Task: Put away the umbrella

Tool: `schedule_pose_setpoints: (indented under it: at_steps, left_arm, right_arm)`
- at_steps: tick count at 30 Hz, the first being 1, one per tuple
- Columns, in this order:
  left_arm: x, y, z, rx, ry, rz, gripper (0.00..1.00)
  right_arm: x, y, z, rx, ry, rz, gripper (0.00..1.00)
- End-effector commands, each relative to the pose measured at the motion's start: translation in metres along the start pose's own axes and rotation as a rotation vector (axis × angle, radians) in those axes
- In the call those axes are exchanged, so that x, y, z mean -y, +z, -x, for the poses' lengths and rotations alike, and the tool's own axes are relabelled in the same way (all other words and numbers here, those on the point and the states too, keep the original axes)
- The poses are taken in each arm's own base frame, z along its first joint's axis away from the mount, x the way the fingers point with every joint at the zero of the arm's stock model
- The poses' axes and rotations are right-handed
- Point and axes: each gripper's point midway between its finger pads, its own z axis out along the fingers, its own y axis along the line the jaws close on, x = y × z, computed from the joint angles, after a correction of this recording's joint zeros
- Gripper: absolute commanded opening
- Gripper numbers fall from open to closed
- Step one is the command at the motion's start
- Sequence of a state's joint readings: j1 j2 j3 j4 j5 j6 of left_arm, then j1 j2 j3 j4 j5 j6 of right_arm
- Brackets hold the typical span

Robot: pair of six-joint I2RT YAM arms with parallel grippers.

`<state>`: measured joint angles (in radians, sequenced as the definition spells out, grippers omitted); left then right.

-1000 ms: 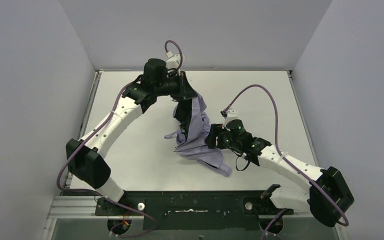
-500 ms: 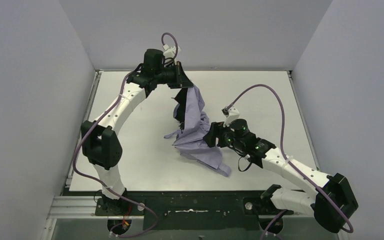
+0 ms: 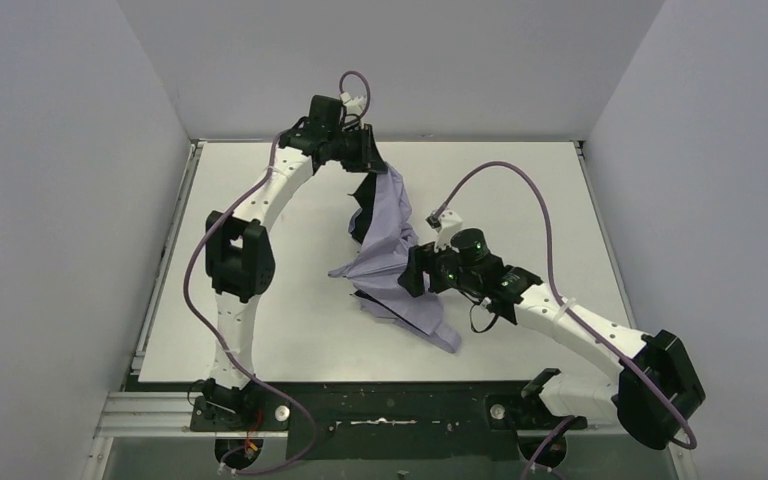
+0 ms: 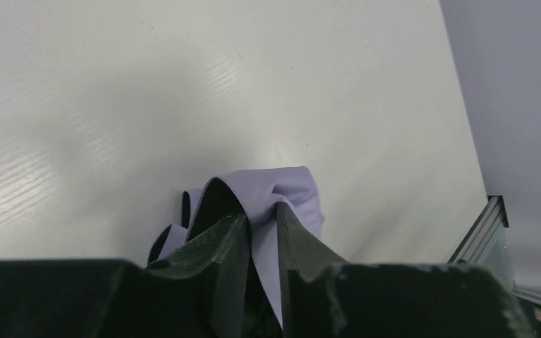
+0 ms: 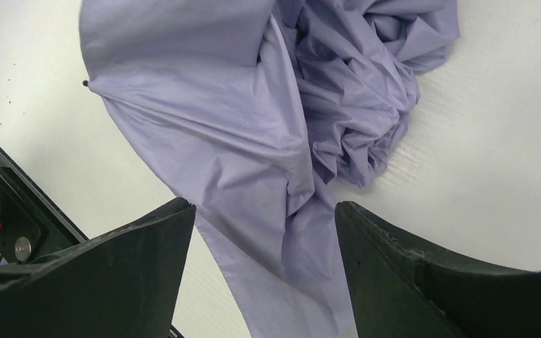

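— Lavender cloth on the desk (image 3: 260, 310): is that the umbrella (image 3: 392, 235)?
— Yes. Its canopy (image 5: 204, 120) lies crumpled on the middle of the desk, with black lining showing along its left edge and one corner trailing toward the near edge. At the far end the cloth is lifted off the surface.
— What lifts it?
— The left gripper (image 3: 367, 163). The left arm (image 3: 250, 215) rises from its base at the near left with the elbow raised. The forearm slants to the far middle and the wrist is turned right and down. In its wrist view the two black fingers (image 4: 229, 246) stand close together, with a fold of lavender cloth pinched between them.
— And the other side?
— The right arm (image 3: 570, 325) lies low, reaching from the near right corner leftward across the desk. The right gripper (image 3: 411, 272) sits just beside the right flank of the heap, its jaws spread wide and pointing at the cloth. In its wrist view the canopy lies beyond the gap, and neither finger clamps it.
— Handle or shaft?
— I cannot make them out; the folds hide them.
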<state>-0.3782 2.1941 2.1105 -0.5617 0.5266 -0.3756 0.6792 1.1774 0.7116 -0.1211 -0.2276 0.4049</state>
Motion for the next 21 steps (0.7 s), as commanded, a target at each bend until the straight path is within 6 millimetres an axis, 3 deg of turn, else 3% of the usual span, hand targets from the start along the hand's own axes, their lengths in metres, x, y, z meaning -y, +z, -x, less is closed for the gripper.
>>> schedule_pose_setpoints:
  at_steps: [1,7,11,13,14,15,18,21]
  left_arm:
    - [-0.021,0.004,-0.002,-0.014,0.01,0.054,0.21]
    - [-0.038,0.008,-0.017,-0.046,-0.019,0.075,0.4]
    - [-0.04,-0.002,-0.006,-0.008,-0.038,0.07,0.51]
    - [-0.04,-0.01,0.005,0.02,-0.054,0.058,0.59]
    - [-0.039,-0.016,0.011,0.035,-0.062,0.05,0.7]
    - [-0.037,-0.023,0.016,0.05,-0.067,0.044,0.76]
    - [-0.028,-0.048,0.027,0.092,-0.066,0.032,0.82]
    - [-0.012,-0.073,0.024,0.143,-0.054,0.022,0.84]
  right_arm:
    - [-0.008,0.005,0.043,0.078,-0.081,0.032,0.75]
    - [-0.007,0.035,0.042,-0.017,-0.163,0.075,0.77]
    - [-0.005,0.051,0.034,-0.106,-0.204,0.092,0.77]
    - [-0.003,0.056,0.037,-0.1,-0.2,0.084,0.73]
    - [-0.002,0.057,0.039,-0.089,-0.192,0.077,0.71]
    - [-0.001,0.057,0.042,-0.079,-0.179,0.069,0.68]
    - [0.005,0.057,0.055,-0.044,-0.118,0.043,0.59]
    - [0.009,0.057,0.069,0.0,-0.031,0.042,0.51]
